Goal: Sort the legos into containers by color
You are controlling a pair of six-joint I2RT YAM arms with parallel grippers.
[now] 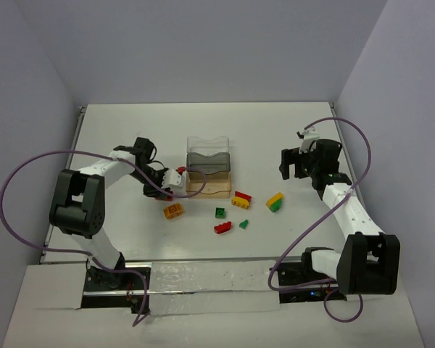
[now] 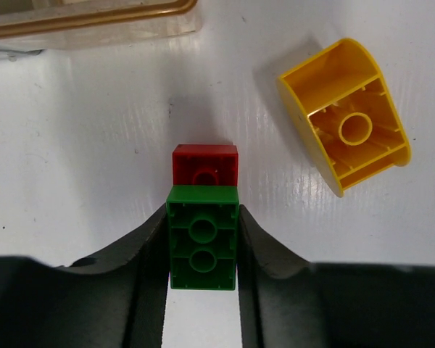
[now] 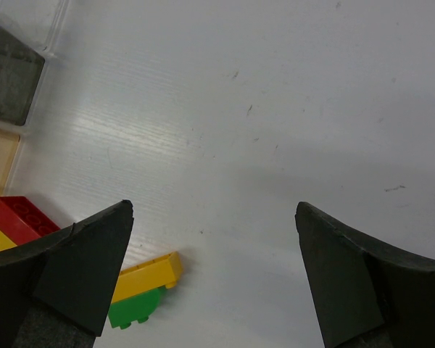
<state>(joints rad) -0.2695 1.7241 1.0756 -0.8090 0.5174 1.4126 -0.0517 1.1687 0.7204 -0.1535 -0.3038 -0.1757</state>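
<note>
My left hand (image 2: pixel 203 210) is clamped on a green brick (image 2: pixel 203 246), one finger pressed against each long side. The brick's hollow underside faces my wrist camera. A red brick (image 2: pixel 205 165) sits against its far end, touching it and poking out past the fingertips. I cannot tell whether the pair rests on the counter (image 2: pixel 80 145) or hangs just above it. A yellow curved brick (image 2: pixel 346 127) lies off to the right of the hand, apart from it, with its hollow side also towards the camera.

From overhead, the left hand (image 1: pixel 172 185) is just beside the near left corner of the amber tray (image 1: pixel 206 187). Behind that tray stand the smoky grey tray (image 1: pixel 209 161) and then the clear tray (image 1: pixel 206 143), in a row running away from me. I cannot tell whether anything lies inside any of them.

My right hand (image 3: pixel 214 210) has its fingers spread wide, with only bare counter between them. It hovers well to the right of the trays. A yellow-on-green stack (image 3: pixel 145 290) and a red brick (image 3: pixel 18 217) lie near its left finger
</note>
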